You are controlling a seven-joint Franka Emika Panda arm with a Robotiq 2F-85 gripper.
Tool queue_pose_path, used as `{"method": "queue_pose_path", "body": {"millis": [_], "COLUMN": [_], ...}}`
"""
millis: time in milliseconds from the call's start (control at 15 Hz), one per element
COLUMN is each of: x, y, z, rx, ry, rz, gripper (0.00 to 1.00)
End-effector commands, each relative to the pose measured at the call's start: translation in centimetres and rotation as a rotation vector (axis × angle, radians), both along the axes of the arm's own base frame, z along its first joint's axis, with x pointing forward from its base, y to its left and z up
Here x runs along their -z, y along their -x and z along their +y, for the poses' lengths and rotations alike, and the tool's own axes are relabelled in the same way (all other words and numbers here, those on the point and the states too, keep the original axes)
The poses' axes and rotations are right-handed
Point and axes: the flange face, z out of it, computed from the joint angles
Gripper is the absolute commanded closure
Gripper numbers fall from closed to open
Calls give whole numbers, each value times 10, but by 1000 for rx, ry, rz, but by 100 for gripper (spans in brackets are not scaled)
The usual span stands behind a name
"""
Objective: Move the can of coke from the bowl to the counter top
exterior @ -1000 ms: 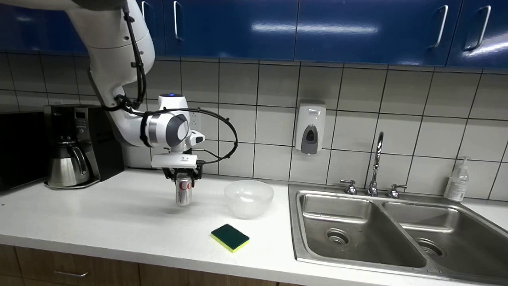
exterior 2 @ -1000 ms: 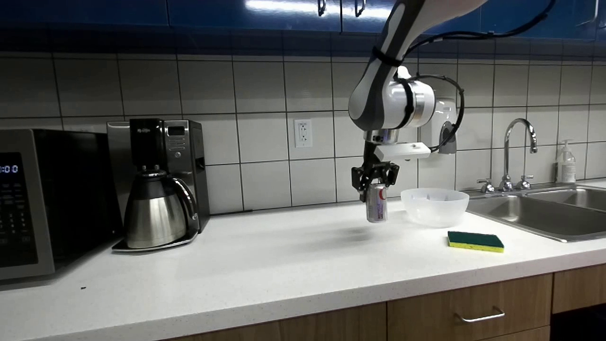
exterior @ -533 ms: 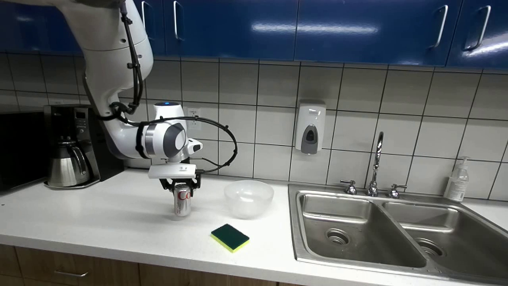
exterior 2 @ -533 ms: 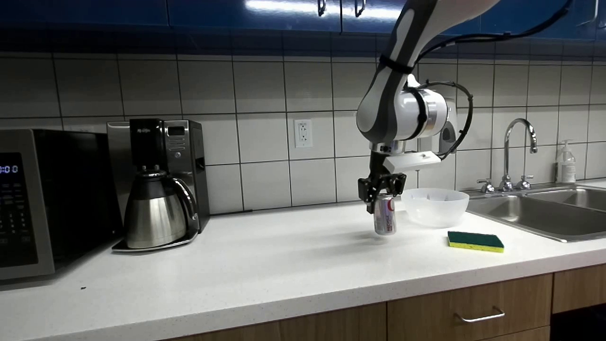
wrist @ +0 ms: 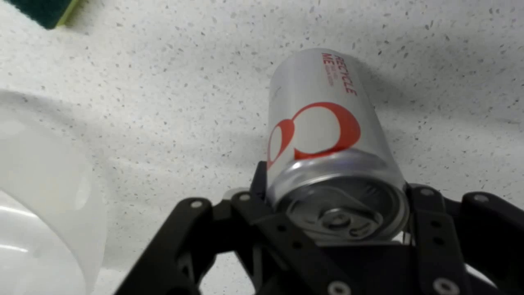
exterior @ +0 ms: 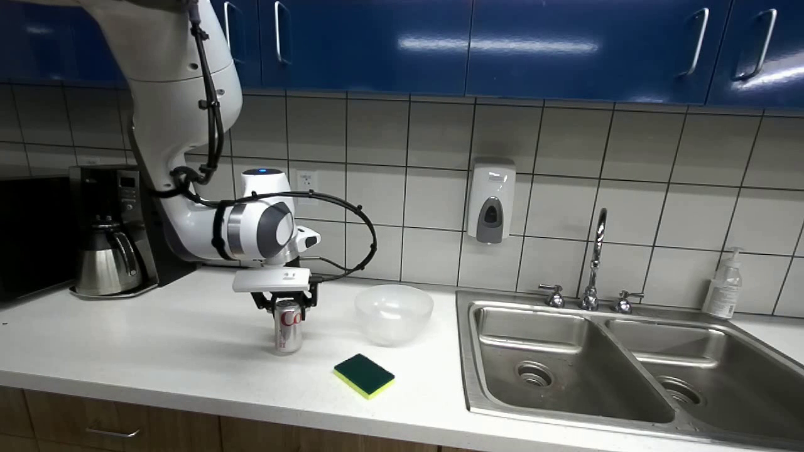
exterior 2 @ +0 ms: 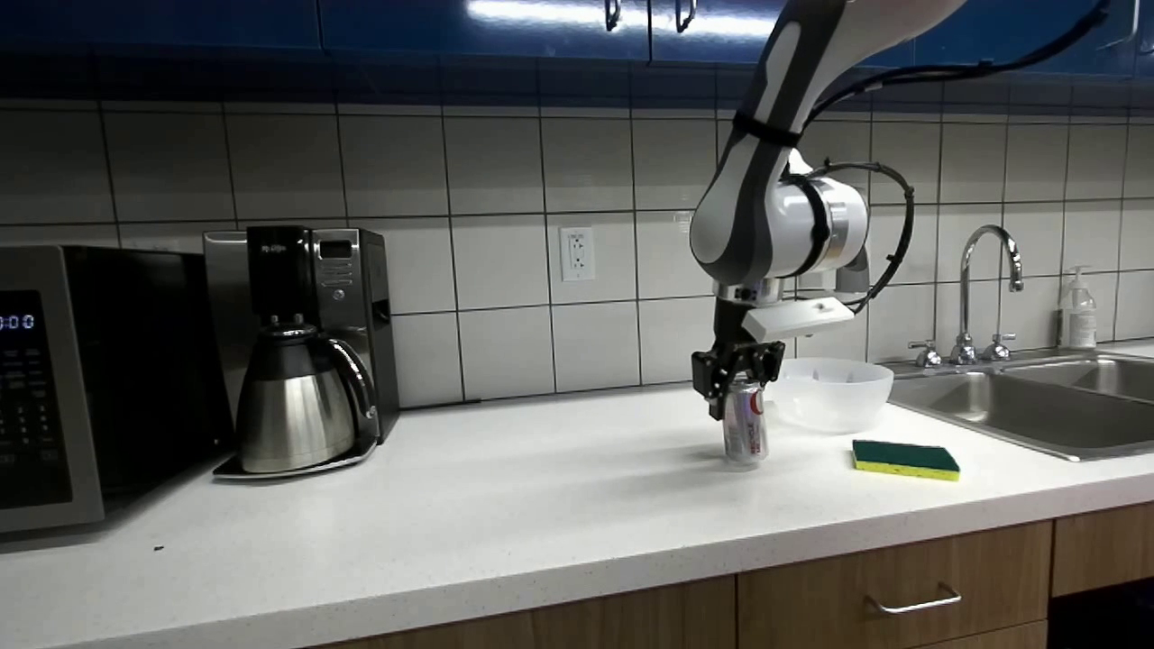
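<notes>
Blue cabinets hang above pale tiles.

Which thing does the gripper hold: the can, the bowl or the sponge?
The silvery can: the gripper clasps it; the bowl and sponge sit apart.

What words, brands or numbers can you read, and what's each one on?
"RECYCLE ME": the can of coke, wrist view; finer print beside it is too small.
"Co", large and red: same can, in an exterior view.
":00": microwave display; leading digit unclear.
Too small or blurred: coffee maker, soap dispenser, soap bottle, microwave buttons.
</notes>
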Motion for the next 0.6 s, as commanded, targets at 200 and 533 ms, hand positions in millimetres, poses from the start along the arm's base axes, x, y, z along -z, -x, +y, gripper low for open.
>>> {"method": "queue_pose_path", "body": {"millis": [200,533], "x": [-5,-10], "y": [16,17], "z": [-2,-4], "rx": [-29,-32], "ry": [23,29], "rz": [-11,-31], "gripper": [13,0]}}
